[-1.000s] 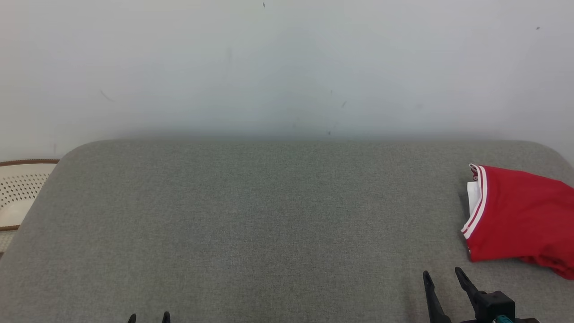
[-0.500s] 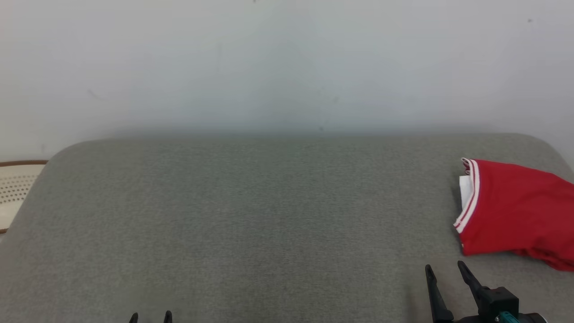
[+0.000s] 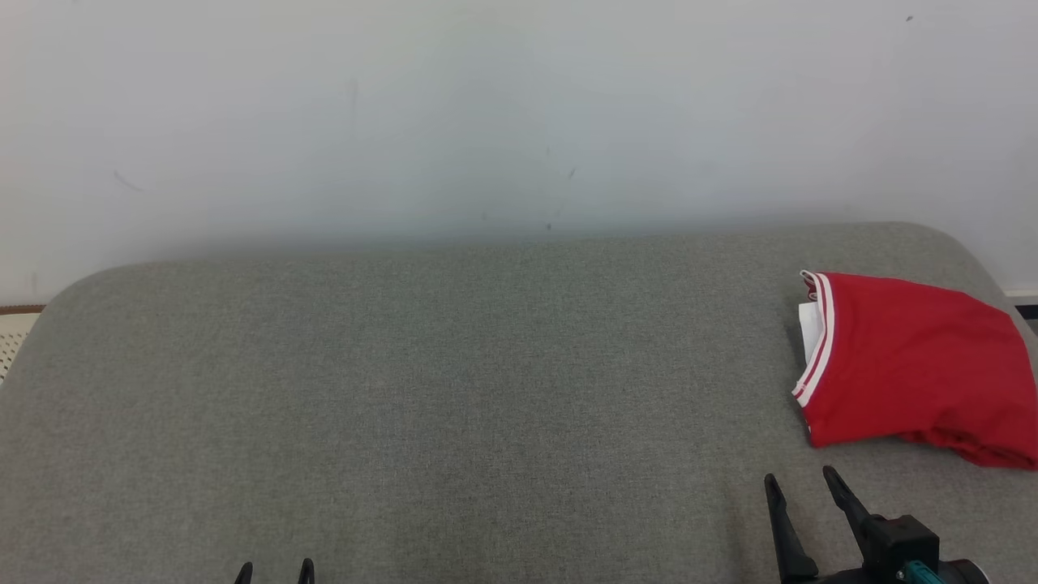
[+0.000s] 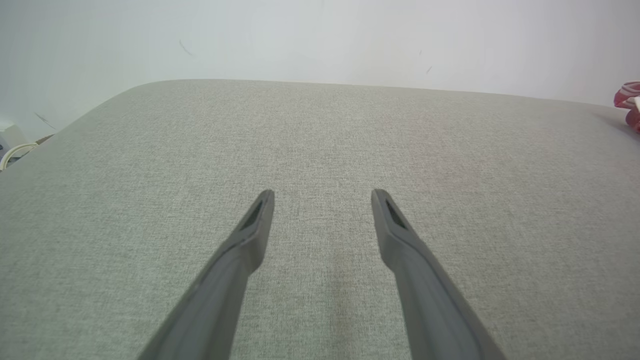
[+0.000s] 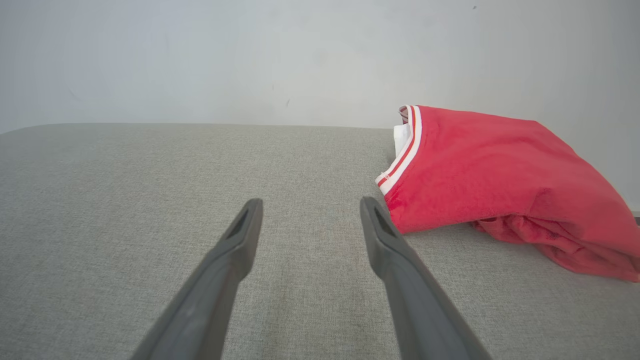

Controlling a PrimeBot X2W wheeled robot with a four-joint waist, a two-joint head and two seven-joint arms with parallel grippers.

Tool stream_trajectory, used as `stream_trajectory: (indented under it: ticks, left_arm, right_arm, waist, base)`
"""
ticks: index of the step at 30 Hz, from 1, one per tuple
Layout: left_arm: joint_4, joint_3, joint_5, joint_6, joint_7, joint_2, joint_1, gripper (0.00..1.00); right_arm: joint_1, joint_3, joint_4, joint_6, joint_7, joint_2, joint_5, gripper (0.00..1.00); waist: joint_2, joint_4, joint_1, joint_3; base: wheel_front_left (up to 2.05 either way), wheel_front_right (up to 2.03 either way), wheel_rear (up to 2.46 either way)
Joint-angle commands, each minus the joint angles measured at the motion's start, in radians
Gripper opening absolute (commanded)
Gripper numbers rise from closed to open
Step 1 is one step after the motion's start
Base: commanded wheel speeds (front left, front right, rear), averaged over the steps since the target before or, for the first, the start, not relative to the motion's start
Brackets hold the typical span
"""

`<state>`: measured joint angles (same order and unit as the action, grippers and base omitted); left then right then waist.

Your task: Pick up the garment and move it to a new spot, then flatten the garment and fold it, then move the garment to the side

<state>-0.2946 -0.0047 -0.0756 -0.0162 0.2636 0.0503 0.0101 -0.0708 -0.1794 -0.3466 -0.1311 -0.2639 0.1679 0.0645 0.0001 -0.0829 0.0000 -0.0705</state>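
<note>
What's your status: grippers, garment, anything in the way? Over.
Left gripper open, empty. Right gripper open, empty. Red garment folded on grey cushion, right end. Nothing in the way.

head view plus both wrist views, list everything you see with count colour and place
garment: one, red with white striped trim, folded, far right of the padded surface
padded surface: one, grey fabric, across the foreground
wall: one, white, behind the surface
cream object: one, cream, left edge beyond the surface, mostly cut off
left gripper: one, dark, open, lower left over bare fabric
right gripper: one, dark, open, lower right, short of the garment
</note>
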Motion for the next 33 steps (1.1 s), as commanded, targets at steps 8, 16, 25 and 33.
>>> stream_trajectory:
  ticks: [8,16,25,33]
  left_arm:
    - [0.002,0.001,-0.004,0.000,0.001,0.001,0.009,1.00]
    - [-0.001,0.001,-0.008,0.003,0.001,0.001,0.005,1.00]
    - [-0.025,-0.001,-0.021,0.024,-0.006,-0.002,0.006,0.00]
    - [-0.034,0.018,-0.156,0.035,-0.051,-0.003,0.011,0.00]
  right_arm:
    - [0.009,-0.003,0.010,0.001,0.000,0.004,0.009,1.00]
    - [0.011,-0.005,0.012,0.001,0.000,0.005,0.009,1.00]
    - [0.015,-0.006,-0.013,0.000,0.001,-0.004,0.012,0.00]
    - [0.024,0.018,-0.014,0.000,0.034,-0.016,0.153,0.00]
  waist:
    - [-0.0001,-0.001,0.0000,0.002]
    - [-0.0001,-0.001,0.0000,0.005]
    - [-0.0001,0.001,0.0000,0.006]
    - [-0.0001,0.005,0.0000,0.010]
  base:
    - [0.00,0.00,0.00]
    - [0.00,0.00,0.00]
    - [0.00,0.00,0.00]
    - [0.00,0.00,0.00]
